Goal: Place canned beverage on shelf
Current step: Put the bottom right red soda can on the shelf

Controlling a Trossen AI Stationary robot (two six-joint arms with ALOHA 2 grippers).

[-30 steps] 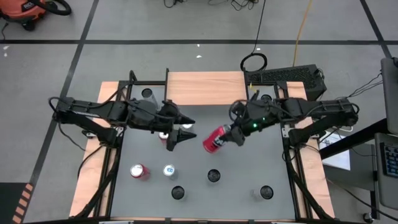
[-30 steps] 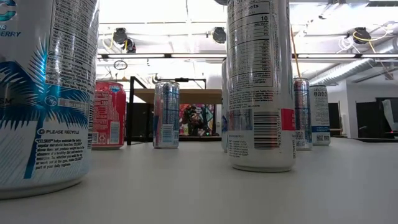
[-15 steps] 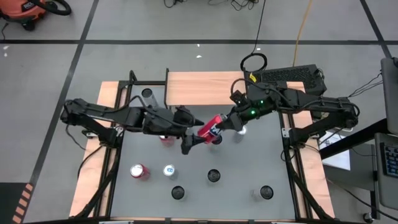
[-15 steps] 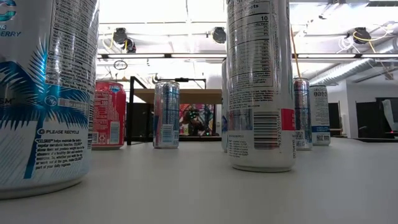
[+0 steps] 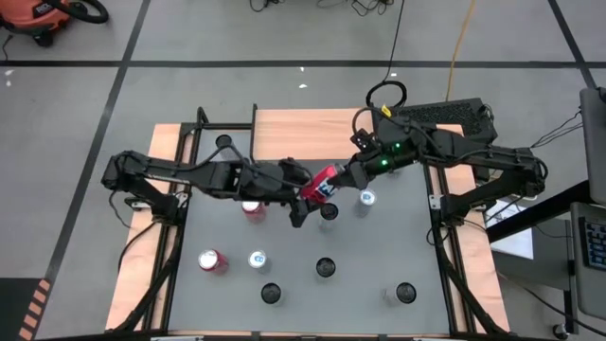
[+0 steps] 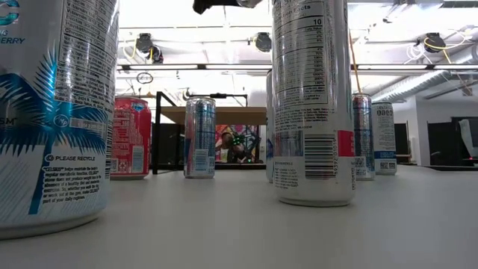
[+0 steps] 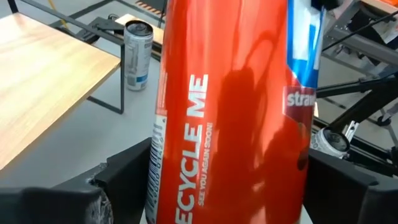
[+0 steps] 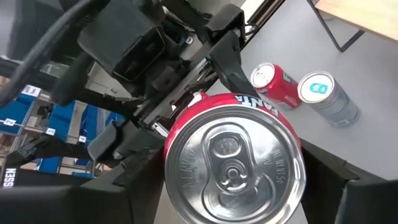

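Observation:
My right gripper (image 5: 341, 177) is shut on a red can (image 5: 322, 182), held in the air above the table's middle, just in front of the wooden shelf (image 5: 312, 133). My left gripper (image 5: 301, 194) is open. Its two fingers (image 7: 124, 180) stand on either side of the can's body (image 7: 230, 112), across it. The shelf top also shows in the left wrist view (image 7: 43, 74). My right gripper pinches the red can at its top end (image 8: 177, 146) between its two fingers (image 8: 134, 186), which lie along the can; the lid (image 8: 233, 165) faces the wrist. The can is lifted clear and lies tilted, its bottom end toward the table's left. My left gripper straddles the can's body; I cannot tell whether its fingers touch it.
Several cans stand on the grey table: a red one (image 5: 210, 260), a white-blue one (image 5: 257, 259), dark-topped ones (image 5: 325, 268) (image 5: 272, 294) (image 5: 405, 293), two (image 5: 365, 199) (image 5: 329, 210) below the grippers, a red one (image 5: 253, 206) under the left arm, and one (image 5: 223, 142) left of the shelf.
My right gripper has carried the red can toward the table's left and far side, still clear of the table. My left gripper has gone toward the table's right edge, and its open fingers now stand around the can's body.

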